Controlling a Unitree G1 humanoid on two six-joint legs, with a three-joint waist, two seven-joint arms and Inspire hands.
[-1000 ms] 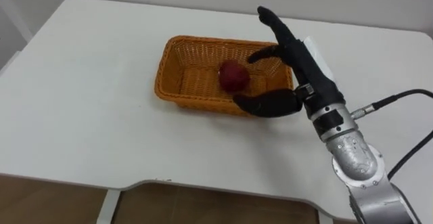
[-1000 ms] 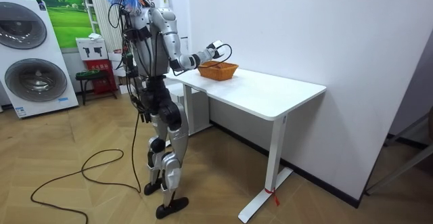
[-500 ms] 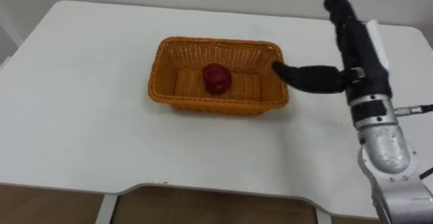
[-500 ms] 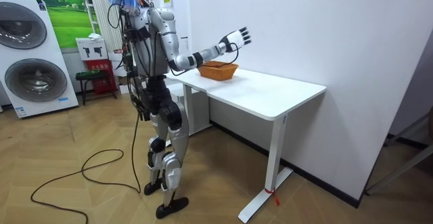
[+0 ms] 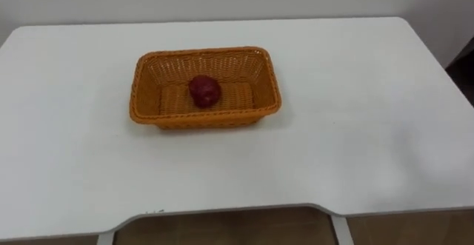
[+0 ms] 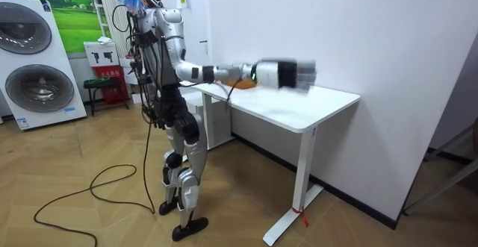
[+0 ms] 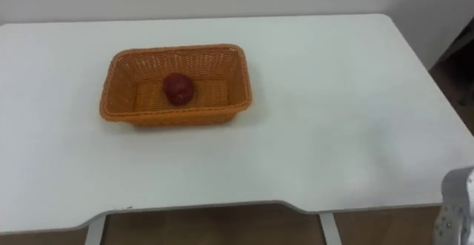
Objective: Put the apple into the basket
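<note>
A dark red apple [image 5: 204, 91] lies inside an orange wicker basket [image 5: 201, 120], towards its middle. The basket stands on the white table [image 5: 355, 126], left of centre. In the room view my right arm stretches out over the table at chest height, and my right hand [image 6: 299, 73] is a blur far to the right of the basket, well clear of it. A bit of that arm's silver forearm [image 7: 455, 204] shows at the lower right corner of the right eye view. Nothing touches the apple or the basket.
The table's front edge [image 5: 237, 212] runs well below the basket, and a white wall stands behind the table. I stand at the table's long front side, on the room view's left. Behind me are two washing machines [image 6: 33, 60] and a small stand [image 6: 104, 79].
My right hand has risen from the basket's right end and swung away to the right, out of the left eye view. The apple stays in the basket. The eye view has shifted too.
</note>
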